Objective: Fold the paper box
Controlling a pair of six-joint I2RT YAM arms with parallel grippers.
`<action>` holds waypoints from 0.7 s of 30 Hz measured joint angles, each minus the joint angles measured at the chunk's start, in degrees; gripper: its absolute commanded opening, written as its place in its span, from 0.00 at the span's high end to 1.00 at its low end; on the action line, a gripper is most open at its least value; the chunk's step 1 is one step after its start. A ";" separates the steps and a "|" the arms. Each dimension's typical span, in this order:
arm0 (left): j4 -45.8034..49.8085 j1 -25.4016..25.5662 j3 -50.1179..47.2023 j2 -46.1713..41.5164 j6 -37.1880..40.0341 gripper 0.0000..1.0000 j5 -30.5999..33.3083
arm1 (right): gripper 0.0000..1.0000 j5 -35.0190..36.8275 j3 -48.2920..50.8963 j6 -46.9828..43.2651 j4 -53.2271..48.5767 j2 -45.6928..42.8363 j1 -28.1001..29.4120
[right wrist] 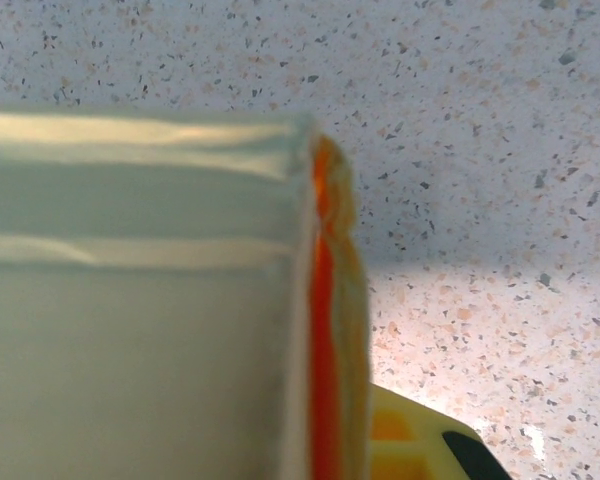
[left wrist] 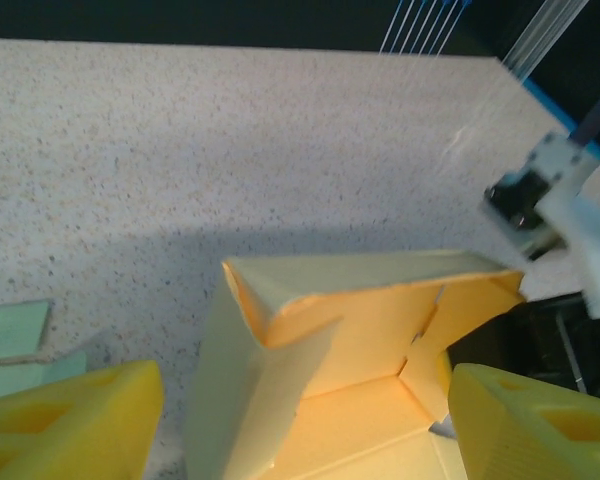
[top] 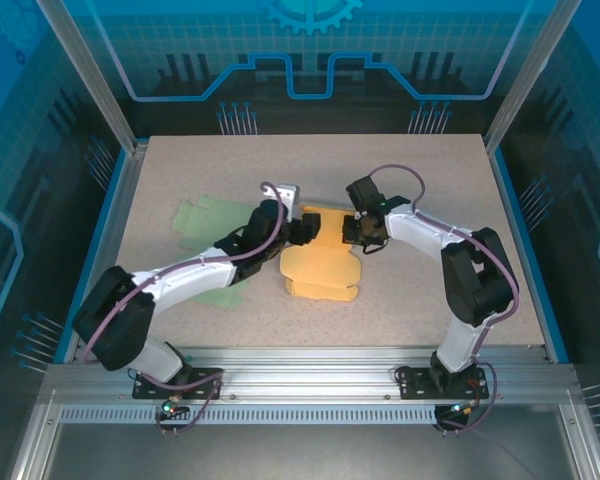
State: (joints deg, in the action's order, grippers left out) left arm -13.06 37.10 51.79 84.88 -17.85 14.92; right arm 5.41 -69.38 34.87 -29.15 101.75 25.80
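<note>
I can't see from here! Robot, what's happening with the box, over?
Left gripper open, facing yellow box. Right gripper shut on its far corner. Box partly folded. Green sheet lies beside it.

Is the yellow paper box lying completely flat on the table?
No, the left wrist view shows the yellow paper box with side walls folded upright.
</note>
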 measured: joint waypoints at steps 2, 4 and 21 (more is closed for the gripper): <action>0.79 -2.12 -0.17 -1.55 -0.02 0.25 -2.45 | 1.00 -0.13 -0.17 -0.02 0.00 0.04 0.00; 1.95 -3.98 -0.20 -1.79 0.00 0.25 -4.68 | 1.00 -0.35 -0.35 -0.02 0.00 0.07 0.00; 4.07 -4.59 -0.28 10.29 1.44 0.53 -7.15 | 1.00 -1.60 -0.42 -0.22 -0.02 0.07 0.04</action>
State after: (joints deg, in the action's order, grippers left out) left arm -8.99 32.51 51.51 95.18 -16.40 7.77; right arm 3.81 -69.80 34.65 -29.17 101.82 25.85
